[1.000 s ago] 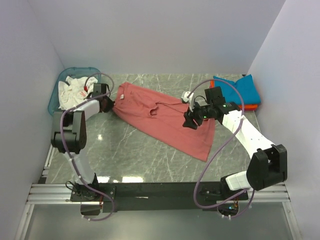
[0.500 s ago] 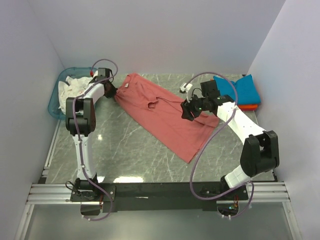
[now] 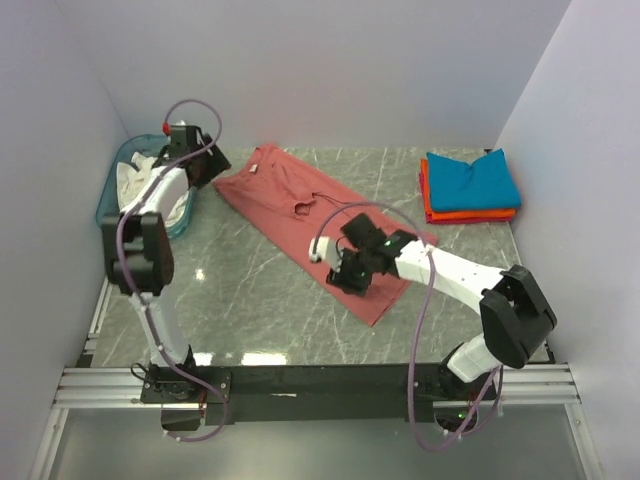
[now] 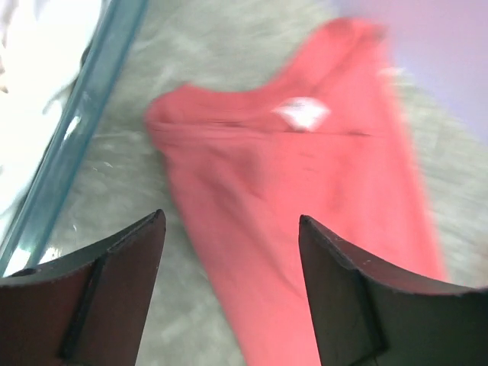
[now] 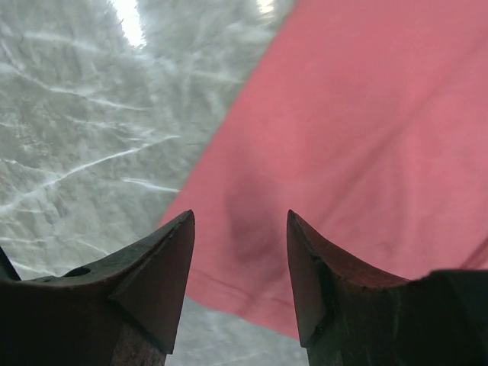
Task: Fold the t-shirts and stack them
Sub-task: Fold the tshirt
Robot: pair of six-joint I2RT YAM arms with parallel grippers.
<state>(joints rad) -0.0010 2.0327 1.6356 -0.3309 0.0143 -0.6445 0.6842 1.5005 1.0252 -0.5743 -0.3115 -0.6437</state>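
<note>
The dusty-red short-sleeved cloth t-shirt (image 3: 300, 215) lies folded lengthwise into a long strip on the grey marbled tabletop (image 3: 240, 290). In the overhead view it runs on a slant from its collar end at about 11 o'clock to its hem corner near 5 o'clock. Its small white neck label (image 4: 301, 113) faces up by the collar.

The left gripper (image 3: 203, 168) rises at the 11 o'clock end, just beside the shirt's shoulder and next to the translucent teal plastic basket (image 3: 108, 200). Its jaws are spread wide with nothing between them. The right gripper (image 3: 352, 268) hangs low over the hem end near 5 o'clock, jaws parted and likewise empty; its wrist view shows the red cloth's edge crossing just ahead of its dark fingertips (image 5: 179, 229).

With one arm at each end of the garment, the likely aim is for the right to take the hem end and go on with the folding, while the left, which has just let go, moves away (neither has a grip now).

The teal-blue folded t-shirt (image 3: 472, 180) sits on the orange folded t-shirt (image 3: 470, 213) at 2 o'clock, well apart from the red one. That placement probably keeps the finished stack clear of the folding space. The basket at 10 o'clock holds crumpled white cloth (image 3: 135, 182).
</note>
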